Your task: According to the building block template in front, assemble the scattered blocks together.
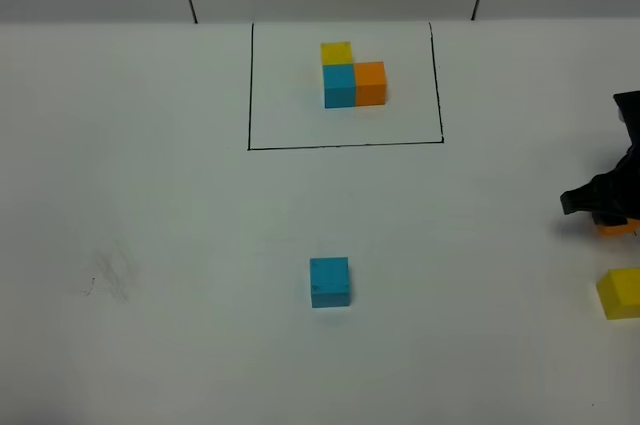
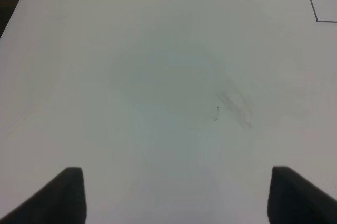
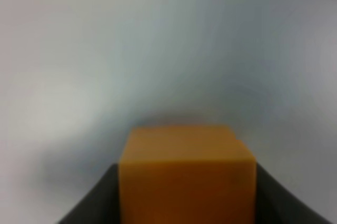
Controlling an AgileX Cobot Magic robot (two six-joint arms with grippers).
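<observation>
White table [image 1: 150,195] under both arms. On it, right gripper [image 1: 608,213] pinches orange cube [image 3: 187,174] from both sides, likely to carry it. Yellow cube [image 1: 620,293] just beside that gripper. Blue cube [image 1: 329,282] well apart from it. Template [image 1: 352,80] farther off, inside black frame. Left gripper [image 2: 176,197] spread wide, holds nothing, seems to wait its turn.

Bright, even light (right wrist blurred)

1. One building block template [image 1: 352,75], three joined cubes.
2. Three scattered blocks: one sky-blue cube [image 1: 329,282], one yellow cube [image 1: 620,293], one orange cube [image 3: 184,176].
3. One black drawn rectangle [image 1: 345,145].
</observation>
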